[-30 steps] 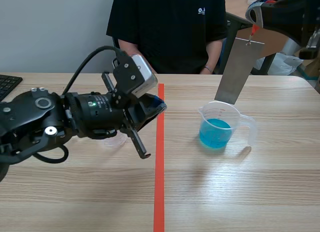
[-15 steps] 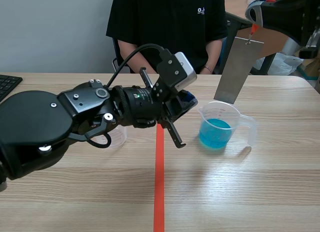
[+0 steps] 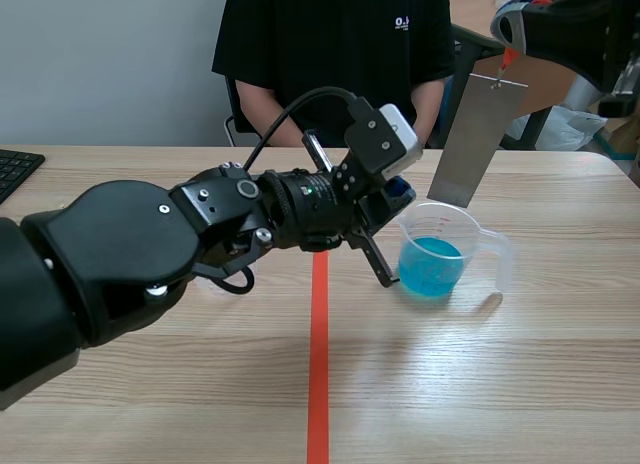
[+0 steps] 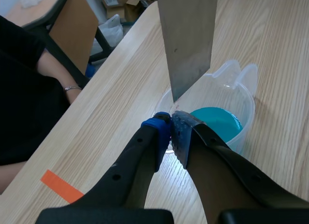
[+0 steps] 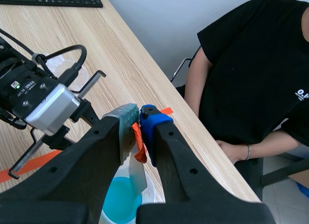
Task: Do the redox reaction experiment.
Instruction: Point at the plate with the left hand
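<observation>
Two grippers crowd one small patch of table point(image 3: 500, 384), both at the clear cup point(image 3: 455, 224) standing at 3 o'clock of the orange-red tape line point(image 3: 318, 374), with blue liquid point(image 3: 430, 266) in its lower part and its handle turned to 3 o'clock. Up at 1 o'clock the right gripper point(image 5: 138, 116) hangs high, fingers pinched tight on an orange-red tab point(image 5: 139, 146). From that tab a grey metal sheet point(image 3: 475, 139) hangs down, tilted a touch, its bottom edge right at the cup's 12 o'clock rim; above it or grazing it, I cannot tell. Now the left gripper point(image 4: 170, 119): its arm stretches in from 9 o'clock across the tape line, fingertips closed together with nothing between them, blue pad against grey-green pad, parked at the cup's 10 o'clock rim just beside the sheet's lower corner. Tight quarters there, with sheet edge, pads and rim all bunched close! Bare wood opens wide at 5 and 6 o'clock of the cup, toward the robot, and a band of it runs past the handle at 3 o'clock to the table's side edge. At 12 o'clock a person point(image 3: 335, 54) in a black top sits at the far edge, forearms near it. A keyboard point(image 3: 15, 169) sits at the far 9 o'clock corner, well apart from the action.
</observation>
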`<state>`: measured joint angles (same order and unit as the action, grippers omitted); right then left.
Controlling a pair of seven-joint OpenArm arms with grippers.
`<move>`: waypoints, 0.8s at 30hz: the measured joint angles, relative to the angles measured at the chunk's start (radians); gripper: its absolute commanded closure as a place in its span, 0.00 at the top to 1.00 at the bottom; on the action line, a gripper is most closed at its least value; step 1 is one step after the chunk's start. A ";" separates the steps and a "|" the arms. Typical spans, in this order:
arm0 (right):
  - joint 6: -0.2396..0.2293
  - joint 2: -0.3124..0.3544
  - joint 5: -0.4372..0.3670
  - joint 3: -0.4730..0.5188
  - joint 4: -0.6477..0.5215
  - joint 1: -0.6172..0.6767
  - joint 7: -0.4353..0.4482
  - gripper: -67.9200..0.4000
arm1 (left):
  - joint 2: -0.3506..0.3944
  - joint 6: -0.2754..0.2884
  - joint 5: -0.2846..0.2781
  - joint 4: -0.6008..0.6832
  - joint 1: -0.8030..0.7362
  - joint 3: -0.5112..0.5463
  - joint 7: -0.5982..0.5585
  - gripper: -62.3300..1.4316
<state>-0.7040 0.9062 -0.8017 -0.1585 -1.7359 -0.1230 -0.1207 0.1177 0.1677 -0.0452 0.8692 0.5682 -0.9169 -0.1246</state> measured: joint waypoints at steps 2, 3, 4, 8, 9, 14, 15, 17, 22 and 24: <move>0.000 0.000 0.000 0.000 0.000 0.000 0.000 0.03 | -0.013 -0.015 0.000 -0.009 0.000 0.000 0.000 0.10; 0.000 0.000 0.000 0.000 0.000 0.000 0.000 0.03 | -0.018 -0.019 0.000 -0.013 0.000 0.000 0.000 0.10; 0.000 0.000 0.000 0.000 0.000 0.000 0.000 0.03 | -0.022 -0.018 -0.001 -0.016 0.003 0.000 -0.001 0.10; 0.000 0.000 0.000 0.000 0.000 0.000 0.000 0.03 | -0.032 -0.019 0.000 -0.028 0.011 0.000 -0.007 0.10; 0.000 0.000 0.000 0.000 0.000 0.000 0.000 0.03 | -0.032 -0.019 0.000 -0.029 0.011 0.000 -0.008 0.10; 0.000 0.000 0.000 0.000 0.000 0.000 0.000 0.03 | -0.031 -0.019 0.000 -0.030 0.011 0.000 -0.008 0.10; 0.000 0.000 0.000 0.000 0.000 0.000 0.000 0.03 | -0.031 -0.019 0.000 -0.030 0.011 0.000 -0.008 0.10; 0.000 0.000 0.000 0.000 0.000 0.000 0.000 0.03 | -0.031 -0.019 0.000 -0.030 0.011 0.000 -0.008 0.10; 0.000 0.000 0.000 0.000 0.000 0.000 0.000 0.03 | -0.031 -0.019 0.000 -0.030 0.011 0.000 -0.012 0.10; 0.000 0.000 0.000 0.000 0.000 0.000 0.000 0.03 | -0.031 -0.019 0.000 -0.030 0.011 0.000 -0.015 0.10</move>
<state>-0.7040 0.9062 -0.8017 -0.1585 -1.7359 -0.1230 -0.1207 0.0868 0.1486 -0.0456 0.8394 0.5797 -0.9169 -0.1398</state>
